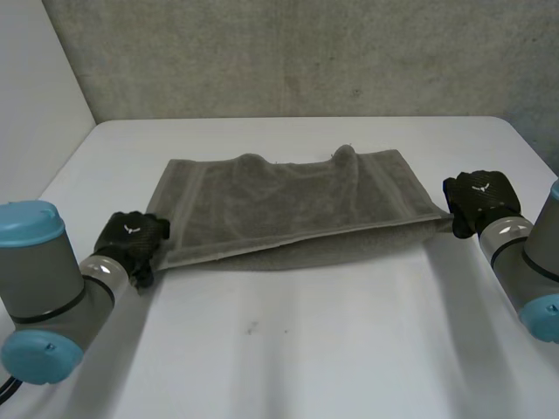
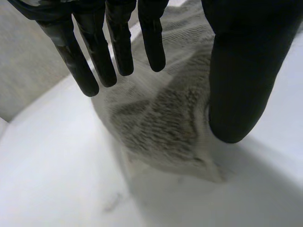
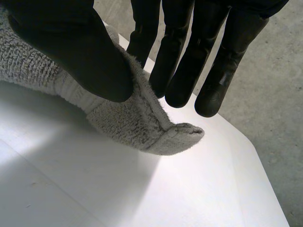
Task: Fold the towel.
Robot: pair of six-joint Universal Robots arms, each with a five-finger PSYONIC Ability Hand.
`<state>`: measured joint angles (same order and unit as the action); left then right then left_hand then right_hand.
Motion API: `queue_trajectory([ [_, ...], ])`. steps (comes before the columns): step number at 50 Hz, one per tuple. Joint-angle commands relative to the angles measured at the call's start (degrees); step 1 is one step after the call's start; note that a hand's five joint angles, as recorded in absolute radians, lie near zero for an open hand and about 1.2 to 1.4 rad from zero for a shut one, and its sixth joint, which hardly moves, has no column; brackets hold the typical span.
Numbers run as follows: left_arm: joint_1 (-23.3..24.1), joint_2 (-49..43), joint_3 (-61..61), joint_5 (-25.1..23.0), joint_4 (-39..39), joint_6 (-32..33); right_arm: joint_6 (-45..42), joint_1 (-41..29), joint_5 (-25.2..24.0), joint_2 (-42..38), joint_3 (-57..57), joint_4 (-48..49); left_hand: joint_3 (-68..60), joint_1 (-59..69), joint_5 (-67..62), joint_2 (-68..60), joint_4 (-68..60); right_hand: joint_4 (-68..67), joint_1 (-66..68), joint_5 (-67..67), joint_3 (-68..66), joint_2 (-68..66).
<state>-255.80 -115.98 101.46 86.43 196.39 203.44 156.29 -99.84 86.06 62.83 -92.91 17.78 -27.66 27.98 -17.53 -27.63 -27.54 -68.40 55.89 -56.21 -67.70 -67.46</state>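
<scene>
A grey towel [image 1: 288,209] lies folded lengthwise across the middle of the white table [image 1: 306,349], its upper layer slanting a little over the lower one. My left hand [image 1: 131,237] is at the towel's near left corner. In its wrist view the left hand [image 2: 94,56] is open, fingers straight and thumb apart, and the towel corner [image 2: 161,118] sits bunched up between them. My right hand [image 1: 479,199] is at the towel's right end. There the right hand [image 3: 80,52] pinches the towel edge [image 3: 137,123] between thumb and fingers, just behind the corner tip.
A grey wall stands behind the table's far edge. The table's right corner lies close beyond my right hand. Bare table surface stretches in front of the towel, between both arms.
</scene>
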Motion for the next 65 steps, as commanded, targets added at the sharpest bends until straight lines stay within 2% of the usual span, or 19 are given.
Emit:
queue_trajectory([
  [1, 0.13, -0.39, -1.44, -0.56, -4.78, -5.32, -0.02, -0.53, 0.07, -0.08, -0.25, -0.02, -6.75, 6.44, -6.88, -6.79, -6.88, -11.6, 24.11, -13.79, -12.3, -12.54],
  [2, 0.04, -0.65, -1.61, -0.38, -4.7, -5.77, -0.02, -0.53, 0.08, -0.08, -0.25, -0.02, -13.6, 13.29, -13.73, -13.63, -13.73, -11.6, 24.11, -13.79, -12.3, -12.54],
  [3, 0.04, -0.65, -1.61, -0.38, -4.7, -5.77, -0.02, -0.62, 0.08, -0.08, -0.34, -0.02, -13.67, 13.35, -13.8, -13.7, -13.8, -11.6, 24.11, -13.79, -12.3, -12.54],
  [5, 0.04, -0.74, -1.61, -0.38, -4.0, -5.86, -0.02, -0.53, 0.16, -0.08, -0.34, -0.02, -37.28, 36.96, -37.41, -37.31, -37.4, -11.6, 24.11, -13.79, -12.3, -12.54],
  [6, 0.04, -0.74, -1.61, -0.38, -4.0, -5.86, -0.11, -0.53, 0.25, -0.08, -0.25, -0.02, -37.39, 37.07, -37.52, -37.42, -37.52, -11.6, 24.11, -13.79, -12.3, -12.54],
  [7, -0.05, -0.74, -1.79, -0.21, -3.39, -5.95, -0.2, -0.62, 0.16, 0.09, -0.17, -0.11, -49.88, 49.56, -50.01, -49.91, -50.01, -11.6, 24.11, -13.79, -12.3, -12.54],
  [8, -0.49, -0.65, -1.79, -0.03, -2.42, -5.95, -0.2, -0.62, 0.16, 0.09, -0.16, -0.11, -52.31, 52.0, -52.44, -52.34, -52.44, -11.6, 24.11, -13.79, -12.3, -12.54],
  [13, -1.63, 1.18, -0.39, 1.54, -0.66, -5.6, -1.87, -0.62, 0.08, 0.89, 0.1, -1.96, -52.34, 52.02, -52.47, -52.37, -52.46, -11.6, 24.11, -13.79, -12.3, -12.54],
  [19, -0.93, 6.73, 2.43, 4.28, -3.38, -4.37, -15.81, -0.1, 0.16, 7.2, -2.0, -11.68, -52.34, 52.02, -52.47, -52.37, -52.46, -11.6, 24.11, -13.79, -12.3, -12.54],
  [23, -0.49, 14.96, 5.67, 5.59, -11.35, 0.27, -26.27, 0.44, 0.6, 13.08, -4.29, -22.22, -52.34, 52.02, -52.47, -52.37, -52.46, -11.6, 24.11, -13.79, -12.3, -12.54],
  [28, -0.31, 22.0, 7.44, 5.77, -20.05, 4.06, -33.49, 0.7, 0.96, 20.2, -5.79, -32.16, -52.34, 52.02, -52.47, -52.37, -52.46, -11.6, 24.11, -13.79, -12.3, -12.54],
  [32, 0.3, 25.09, 7.0, 5.16, -24.9, 5.39, -35.8, 0.52, 0.16, 22.86, -5.53, -35.88, -52.34, 52.02, -52.47, -52.37, -52.46, -11.6, 24.11, -13.79, -12.3, -12.54],
  [37, 1.18, 22.04, 3.5, 4.98, -23.6, 5.48, -35.44, -0.44, 0.25, 22.33, -3.33, -32.63, -52.34, 52.02, -52.47, -52.37, -52.46, -11.6, 24.11, -13.79, -12.3, -12.54],
  [41, 1.44, 14.82, -0.74, 5.15, -21.84, 5.57, -35.09, -2.28, 1.48, 13.14, 0.34, -24.57, -52.34, 52.02, -52.47, -52.37, -52.46, -11.6, 24.11, -13.79, -12.3, -12.54],
  [43, 1.53, 7.38, -6.77, 5.24, -20.52, 5.65, -34.92, -3.34, 2.54, 9.24, 2.82, -22.17, -52.34, 52.02, -52.47, -52.37, -52.46, -11.6, 24.11, -13.79, -12.3, -12.54],
  [49, 1.8, -3.03, -17.61, 5.24, -18.32, 5.65, -35.27, -6.77, 8.59, -3.39, 13.34, -16.3, -52.34, 52.02, -52.47, -52.37, -52.46, -11.6, 24.11, -13.79, -12.3, -12.54],
  [54, 1.97, -14.86, -32.43, 5.5, -14.46, 5.57, -35.44, -7.12, 8.69, -12.12, 21.37, -10.13, -52.34, 52.02, -52.47, -52.37, -52.46, -11.6, 24.11, -13.79, -12.3, -12.54],
  [58, 1.97, -20.05, -39.46, 5.68, -14.37, 5.65, -36.06, -7.12, 7.38, -19.13, 27.67, -1.98, -52.34, 52.02, -52.47, -52.37, -52.46, -11.6, 24.11, -13.79, -12.3, -12.54],
  [65, 2.06, -27.9, -49.43, 5.51, -14.1, 5.65, -37.73, -7.21, 4.91, -27.57, 35.5, 3.49, -52.34, 52.02, -52.47, -52.37, -52.46, -11.6, 24.11, -13.79, -12.3, -12.54],
])
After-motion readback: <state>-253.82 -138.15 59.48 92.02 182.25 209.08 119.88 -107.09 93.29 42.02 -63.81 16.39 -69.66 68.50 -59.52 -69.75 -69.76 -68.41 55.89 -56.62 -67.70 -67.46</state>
